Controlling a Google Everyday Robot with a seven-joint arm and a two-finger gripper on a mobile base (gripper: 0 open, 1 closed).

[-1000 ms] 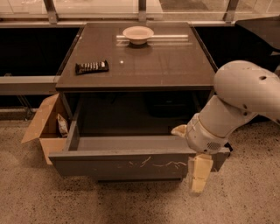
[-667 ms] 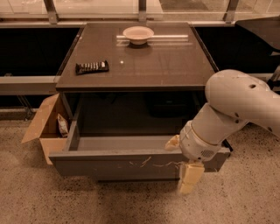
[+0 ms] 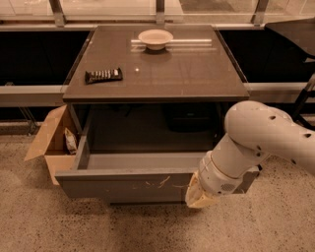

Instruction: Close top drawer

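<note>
Arm [image 3: 266, 133]: white, smooth, bulbous shell, small dark dimples; ribbed collar at wrist. Gripper [image 3: 198, 196]: cream, at drawer [image 3: 113, 184] front's right end.

This looks like a robot test corner in an office-type or commercial building, not a home. The floor [image 3: 147, 226] is speckled terrazzo. Behind runs a glazed wall with metal posts [image 3: 56, 12] and a long grey ledge [image 3: 29, 93]. A plain grey cabinet [image 3: 162, 74] stands alone, carrying only a bowl [image 3: 155, 38] and a dark packet [image 3: 103, 75], like staged props. An open cardboard box [image 3: 49, 140] sits on the floor beside it. A white robot arm [image 3: 256, 142] reaches in, its gripper [image 3: 199, 196] low at the front of the open drawer [image 3: 123, 184], towards the right end.
</note>
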